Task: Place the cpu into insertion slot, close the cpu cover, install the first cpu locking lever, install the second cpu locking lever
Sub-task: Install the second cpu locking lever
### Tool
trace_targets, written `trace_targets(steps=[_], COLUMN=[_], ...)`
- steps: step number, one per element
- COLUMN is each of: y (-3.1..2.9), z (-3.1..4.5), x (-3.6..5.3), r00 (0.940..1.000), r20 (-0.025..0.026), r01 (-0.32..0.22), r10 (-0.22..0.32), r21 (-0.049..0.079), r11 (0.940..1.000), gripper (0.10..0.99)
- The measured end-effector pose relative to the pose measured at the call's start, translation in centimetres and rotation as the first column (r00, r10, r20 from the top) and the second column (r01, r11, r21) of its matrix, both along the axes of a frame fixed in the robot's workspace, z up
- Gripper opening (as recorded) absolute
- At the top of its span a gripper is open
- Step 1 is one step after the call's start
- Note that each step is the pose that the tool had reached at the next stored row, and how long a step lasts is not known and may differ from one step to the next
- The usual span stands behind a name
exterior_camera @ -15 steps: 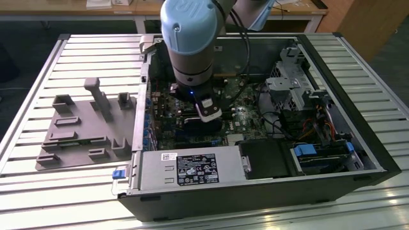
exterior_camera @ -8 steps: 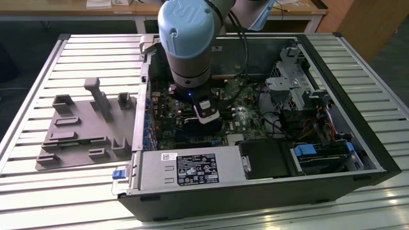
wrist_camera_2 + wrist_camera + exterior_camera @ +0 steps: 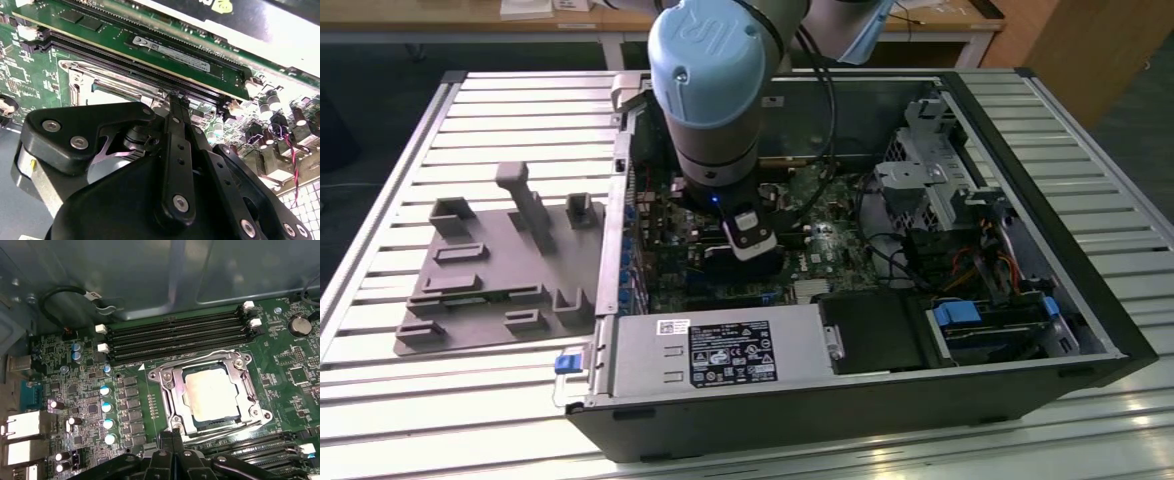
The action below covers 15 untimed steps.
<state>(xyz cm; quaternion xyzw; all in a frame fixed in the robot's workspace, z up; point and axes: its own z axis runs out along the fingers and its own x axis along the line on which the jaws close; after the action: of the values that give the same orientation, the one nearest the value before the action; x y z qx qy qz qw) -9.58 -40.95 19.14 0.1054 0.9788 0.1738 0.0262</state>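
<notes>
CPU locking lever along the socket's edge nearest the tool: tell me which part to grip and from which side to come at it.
Judging by the first wrist view, grip the thin wire lever near its free hooked end, coming down from above the motherboard. It lies flat along the CPU cover with memory slots close beside it, so a side approach looks blocked. The tool is at that edge.

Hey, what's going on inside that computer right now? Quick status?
Gripper shut, tips down at the socket's edge. Cpu seated in its slot, cpu cover closed around it. Nothing blocking the socket.
</notes>
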Motion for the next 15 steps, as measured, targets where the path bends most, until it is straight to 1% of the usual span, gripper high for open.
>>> trace_targets(steps=[6, 15], y=[0.0, 0.0], z=[-0.19, -0.56], x=[0.0, -0.09], r00=[1.0, 1.0], r20=[0.0, 0.0], r01=[-0.001, -0.002], r10=[0.001, 0.002], r21=[0.005, 0.005], r11=[1.0, 1.0], gripper=[0.102, 0.102])
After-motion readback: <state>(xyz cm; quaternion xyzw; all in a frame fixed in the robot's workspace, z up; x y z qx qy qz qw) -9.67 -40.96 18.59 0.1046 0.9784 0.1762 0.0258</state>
